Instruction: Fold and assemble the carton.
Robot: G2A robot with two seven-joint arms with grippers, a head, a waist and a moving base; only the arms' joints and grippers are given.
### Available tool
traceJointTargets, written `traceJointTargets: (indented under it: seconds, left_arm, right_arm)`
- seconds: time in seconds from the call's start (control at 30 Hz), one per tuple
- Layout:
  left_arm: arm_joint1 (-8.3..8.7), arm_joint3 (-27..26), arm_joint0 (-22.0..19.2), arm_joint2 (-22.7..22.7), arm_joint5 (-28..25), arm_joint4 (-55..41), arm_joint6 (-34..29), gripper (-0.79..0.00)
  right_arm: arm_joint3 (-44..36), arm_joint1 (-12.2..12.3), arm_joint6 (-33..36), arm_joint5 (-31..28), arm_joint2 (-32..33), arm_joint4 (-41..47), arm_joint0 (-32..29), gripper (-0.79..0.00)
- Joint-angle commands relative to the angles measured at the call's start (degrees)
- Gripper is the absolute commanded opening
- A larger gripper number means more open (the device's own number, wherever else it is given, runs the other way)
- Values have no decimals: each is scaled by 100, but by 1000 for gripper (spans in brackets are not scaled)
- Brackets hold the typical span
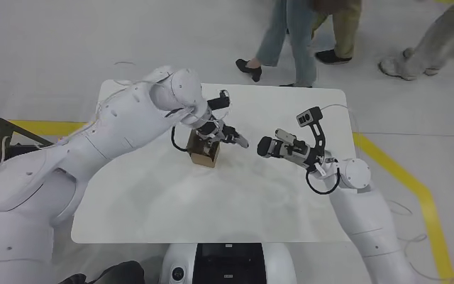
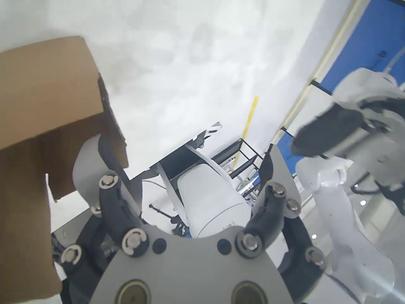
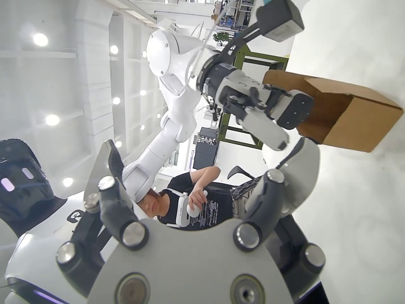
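Left gripper [image 1: 235,138], fingers apart, is just beside the carton [image 1: 203,154] at two o'clock; right gripper [image 1: 267,146], fingers also spread, at three o'clock.

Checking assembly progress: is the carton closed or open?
Open: one end of the carton is unclosed, its hollow inside visible.

Seen from above, the left tool [image 1: 228,137] hides the upper part of the carton [image 1: 204,157].

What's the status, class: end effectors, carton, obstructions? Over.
Left end effector open, at open end of carton. Right end effector open, clear of it. Carton on table, end unclosed. Nothing blocking.
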Motion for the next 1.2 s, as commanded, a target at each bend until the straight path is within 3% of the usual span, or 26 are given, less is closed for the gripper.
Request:
traceJointTargets:
  seconds: [0.0,0.27,0.53,0.63,0.83,1.07,1.17]
  left_arm:
    - [284,-277,310,-414,-383,-178,168,0]
    - [1176,-1094,1739,-2026,-1955,-740,645,0]
    - [1769,-1462,3147,-3569,-3464,-823,1072,0]
    - [1909,-1577,3567,-4035,-3806,-587,1375,0]
    - [2107,-1994,4409,-4761,-4247,875,2588,0]
    - [2203,-2242,5311,-5327,-5093,2006,3729,0]
    - [2207,-2235,5381,-5377,-5197,2072,3824,0]
  right_arm:
    - [4,-7,-28,-4,-53,-14,37,0]
    - [15,-37,-146,-30,-257,-84,157,0]
    - [-75,-44,-267,-16,-367,-195,189,0]
    - [-92,-54,-318,-12,-445,-252,217,0]
    - [-87,-68,-410,-24,-560,-362,268,0]
    - [-84,-93,-493,-150,-735,-553,341,0]
    - [-27,-116,-499,-259,-854,-629,410,0]
